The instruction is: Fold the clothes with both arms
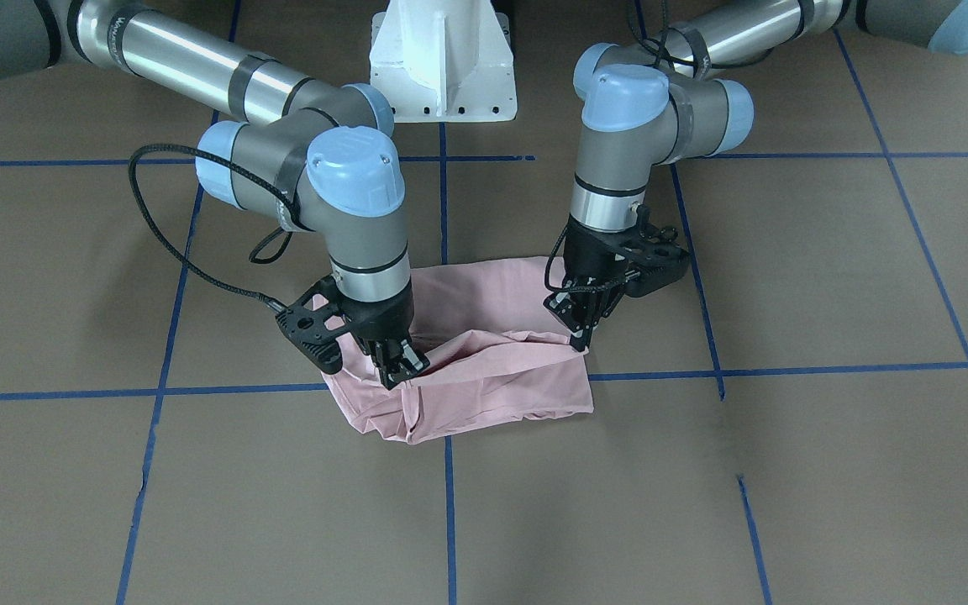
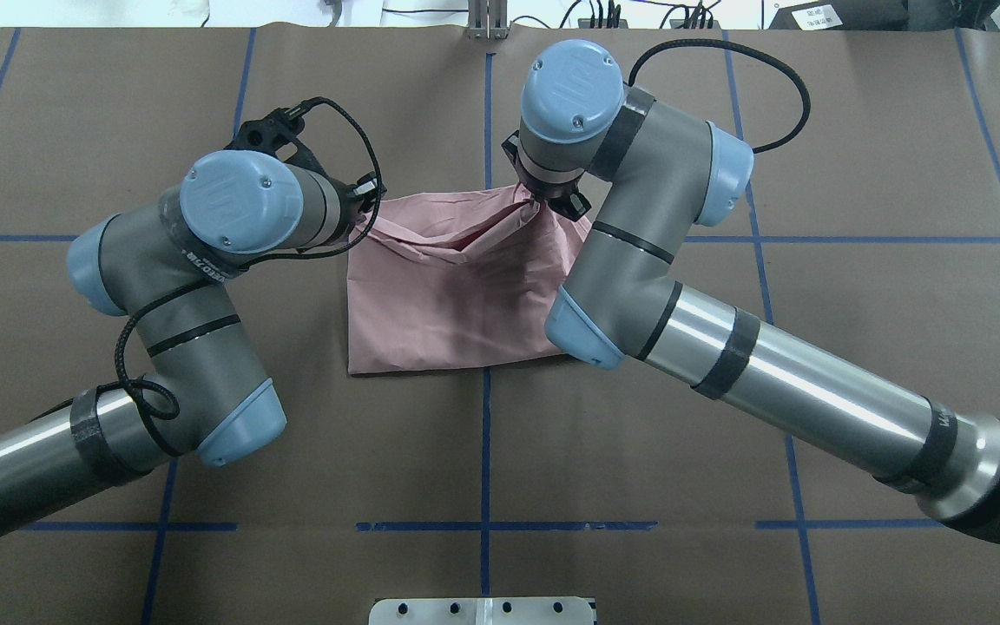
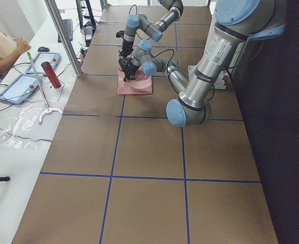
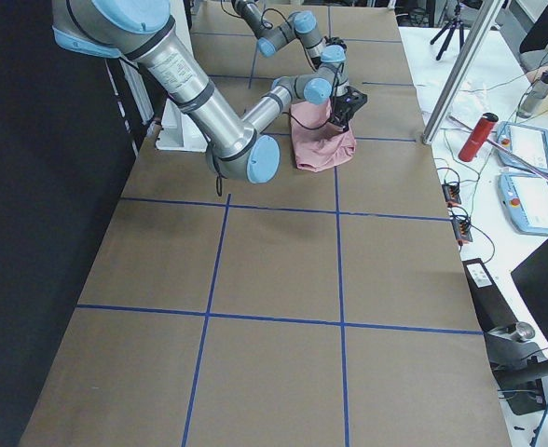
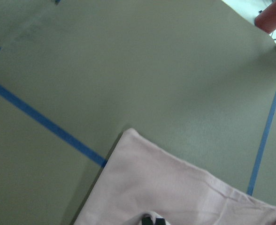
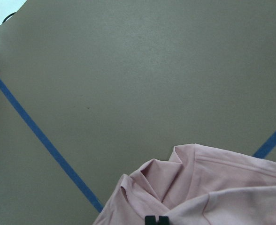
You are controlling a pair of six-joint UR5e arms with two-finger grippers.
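1. The shirt (image 1: 484,382) lies part-folded at the middle of the table (image 1: 786,470), with the edge from the robot's side lifted over toward the far side.
2. The left gripper (image 1: 582,336) and right gripper (image 1: 398,370) each pinch a corner of that edge, fingers together on the cloth.
3. It is probably light and limp and sags between the holds. Take the corners through every layer.

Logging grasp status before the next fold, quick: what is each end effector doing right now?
Left end effector: closed, pinching an edge of the pink T-shirt.
Right end effector: closed, pinching the same T-shirt at its other end.
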